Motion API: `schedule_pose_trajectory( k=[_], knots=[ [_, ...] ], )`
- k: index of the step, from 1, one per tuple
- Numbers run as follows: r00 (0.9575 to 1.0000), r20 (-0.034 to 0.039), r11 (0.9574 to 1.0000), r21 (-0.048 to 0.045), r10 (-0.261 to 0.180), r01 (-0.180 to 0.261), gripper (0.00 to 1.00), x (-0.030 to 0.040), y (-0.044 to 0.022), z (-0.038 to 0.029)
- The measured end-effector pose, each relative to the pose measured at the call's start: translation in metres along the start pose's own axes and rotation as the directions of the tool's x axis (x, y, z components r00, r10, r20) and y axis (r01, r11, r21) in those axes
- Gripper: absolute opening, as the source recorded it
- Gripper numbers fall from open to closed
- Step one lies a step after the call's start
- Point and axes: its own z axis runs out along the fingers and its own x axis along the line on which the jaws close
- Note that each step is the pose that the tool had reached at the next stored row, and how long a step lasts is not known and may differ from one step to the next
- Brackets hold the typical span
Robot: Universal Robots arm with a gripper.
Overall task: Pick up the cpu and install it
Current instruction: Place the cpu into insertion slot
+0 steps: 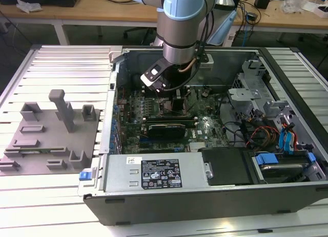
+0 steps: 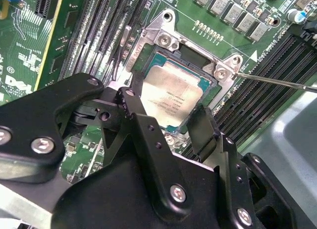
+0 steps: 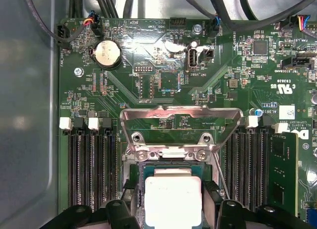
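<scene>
Your arm (image 1: 179,26) reaches down into the open computer case (image 1: 205,206), and its gripper (image 2: 166,107) stands over the middle of the motherboard (image 3: 124,80). The jaws are drawn in narrow, to the width of the cpu (image 2: 173,90). In the second wrist view one black finger (image 2: 136,107) lies against one edge of the chip, and the other covers the corner at the opposite edge.

The cpu lies flat within the socket (image 2: 148,55), silver top up. Whether it is fully seated cannot be told.

In the first wrist view the load plate (image 3: 181,115) stands swung open at the socket's edge nearest the coin cell (image 3: 107,54). Memory slots (image 3: 89,164) flank the socket on both sides. A thin lever rod (image 2: 277,82) runs off from one socket corner.

In the exterior view the grey fixture plate (image 1: 51,139) lies on the slatted table (image 1: 51,206), outside the case's wall on the exterior view's left.
</scene>
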Motion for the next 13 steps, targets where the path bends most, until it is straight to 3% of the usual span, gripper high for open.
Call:
schedule_pose_trajectory(
  k=[4, 13],
  knots=[
    [0.9998, 0.0005, 0.9998, 0.0003, 0.020, -0.020, 0.62, 0.0000, 0.0000, 0.0000],
    [0.9998, 0.0005, 0.9998, 0.0002, 0.021, -0.021, 0.62, 0.0000, 0.0000, -0.0014]
  ],
)
